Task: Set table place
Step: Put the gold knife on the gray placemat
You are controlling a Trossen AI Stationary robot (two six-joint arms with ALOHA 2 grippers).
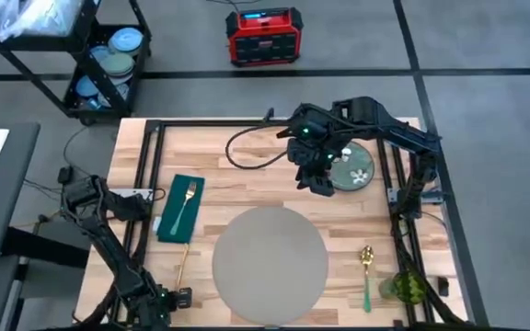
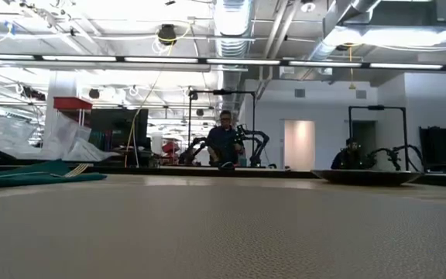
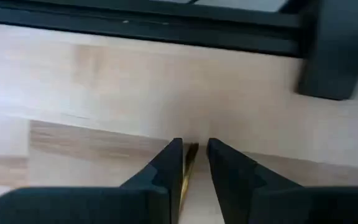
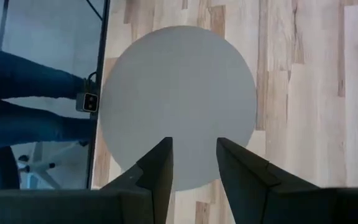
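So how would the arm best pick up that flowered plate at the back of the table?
Probably by the rim. The flowered plate lies flat on the table, so only its raised edge offers a hold. The right gripper hangs at its left edge with jaws open, so coming down there, one jaw over the rim and one under it, looks simplest.

Both tools (image 3: 194,163) (image 4: 193,160) seemingly part-open
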